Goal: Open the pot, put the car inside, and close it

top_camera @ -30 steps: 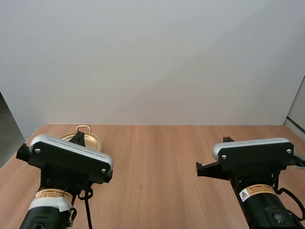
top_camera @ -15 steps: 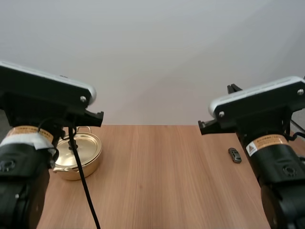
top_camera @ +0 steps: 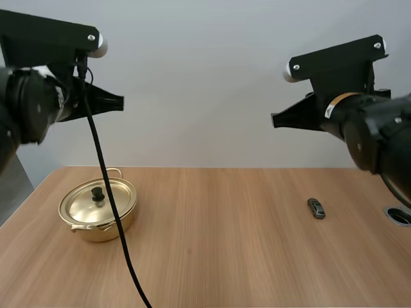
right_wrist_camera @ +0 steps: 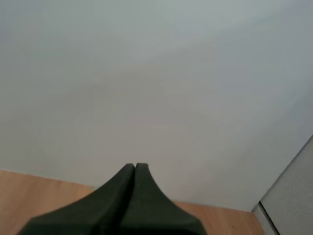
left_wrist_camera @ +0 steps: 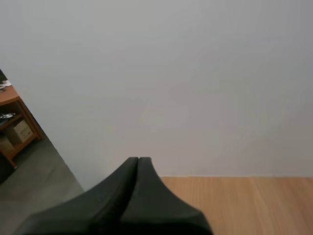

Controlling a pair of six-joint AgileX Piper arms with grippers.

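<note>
A gold pot with its lid on and a black knob sits on the wooden table at the left. A small dark toy car lies on the table at the right. My left gripper is raised high above the pot, and its fingers lie together as one dark wedge, holding nothing. Raised well above the car and to its left, my right gripper has its fingers pressed together, with nothing in them.
The wooden table spreads wide between pot and car. A round grey fitting sits at the table's right edge. A pale wall stands behind the table.
Both arms have lifted from low over the table to high above it, uncovering the pot and the car. Pot and car have not moved.
</note>
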